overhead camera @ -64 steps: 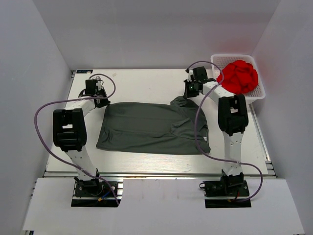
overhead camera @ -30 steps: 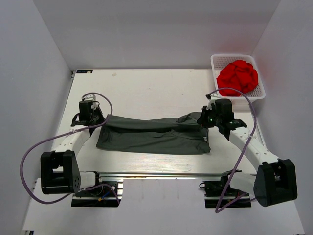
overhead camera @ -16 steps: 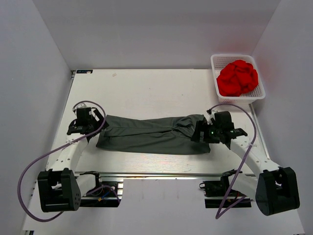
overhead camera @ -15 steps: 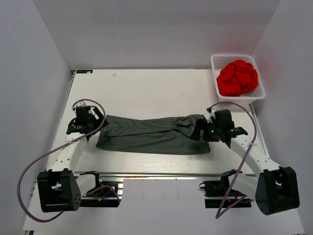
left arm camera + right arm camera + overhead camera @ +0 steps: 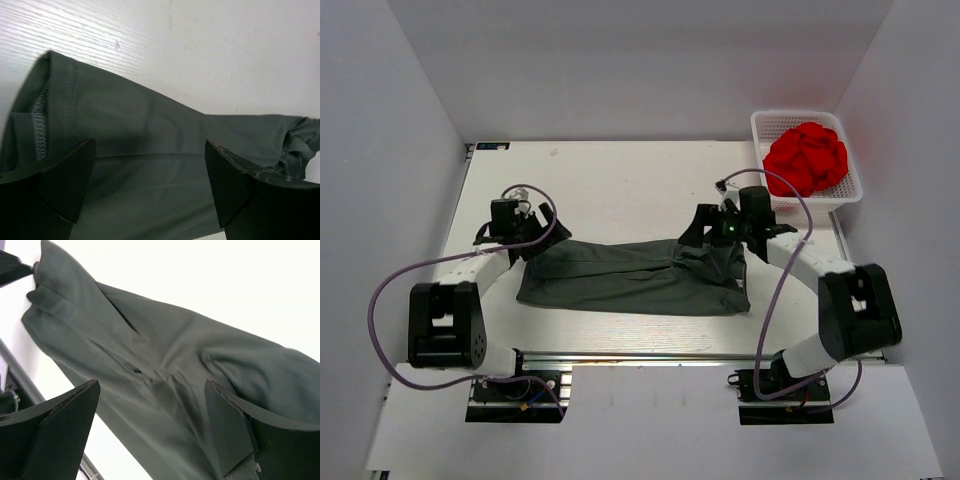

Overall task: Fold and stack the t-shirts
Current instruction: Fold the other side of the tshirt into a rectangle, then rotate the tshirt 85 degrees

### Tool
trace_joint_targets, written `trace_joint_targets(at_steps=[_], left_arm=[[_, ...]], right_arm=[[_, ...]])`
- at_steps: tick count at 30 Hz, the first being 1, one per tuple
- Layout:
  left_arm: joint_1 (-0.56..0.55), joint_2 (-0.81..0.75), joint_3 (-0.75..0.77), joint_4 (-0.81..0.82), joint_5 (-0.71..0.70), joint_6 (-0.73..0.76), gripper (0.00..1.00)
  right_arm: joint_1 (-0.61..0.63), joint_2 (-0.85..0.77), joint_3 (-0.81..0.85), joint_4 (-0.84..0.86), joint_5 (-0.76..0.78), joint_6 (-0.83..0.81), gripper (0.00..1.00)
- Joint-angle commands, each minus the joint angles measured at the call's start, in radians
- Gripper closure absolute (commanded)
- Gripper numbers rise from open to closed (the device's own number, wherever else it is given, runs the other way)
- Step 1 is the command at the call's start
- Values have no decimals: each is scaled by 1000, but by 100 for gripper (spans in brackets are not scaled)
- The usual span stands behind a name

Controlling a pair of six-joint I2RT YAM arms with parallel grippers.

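Left end effector [image 5: 150,167] and right end effector [image 5: 150,405]: both spread wide, holding nothing. The t-shirt [image 5: 635,280] lies as a long doubled band on the worktop [image 5: 620,180], with its stitched hem end just under the left fingers and its rumpled end under the right. The cloth looks thin, limp and light, so expect sag. You'd best pinch both layers at the end corners.

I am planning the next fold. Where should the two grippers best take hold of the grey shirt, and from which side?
Probably its two far corners, from above. The shirt lies flat as a long band across the table, its far edge doubled, so each end gives a thick corner. The left gripper and right gripper, both open, are over those ends.
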Motion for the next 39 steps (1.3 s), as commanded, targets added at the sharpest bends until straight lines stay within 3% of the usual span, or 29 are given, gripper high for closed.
trace_joint_targets(at_steps=[1, 9, 19, 24, 28, 32, 33, 36, 37, 39], left_arm=[[-14, 28, -3, 61, 84, 24, 0], [-23, 91, -57, 48, 41, 24, 0], [-23, 100, -66, -15, -54, 33, 0], [-23, 88, -89, -67, -65, 21, 0], [-23, 45, -144, -95, -28, -4, 0], [-69, -24, -230, -153, 54, -18, 0], [-78, -39, -250, -165, 67, -28, 0], [-130, -88, -356, -179, 197, -70, 0], [-153, -99, -385, -160, 249, -91, 0], [-225, -128, -426, -109, 357, -125, 0]], right_arm=[[27, 117, 60, 133, -104, 40, 10], [65, 182, 30, 106, -142, 25, 10], [69, 121, -191, 32, -53, 17, 10], [64, 230, -129, 31, 17, 72, 10], [47, 338, 42, 3, 104, 79, 10], [29, 477, 247, -5, 83, 46, 10], [23, 545, 398, -46, 73, 30, 10], [24, 746, 578, -155, 17, -93, 10], [27, 786, 784, -167, -13, -119, 10], [38, 961, 955, -284, -82, -170, 10]])
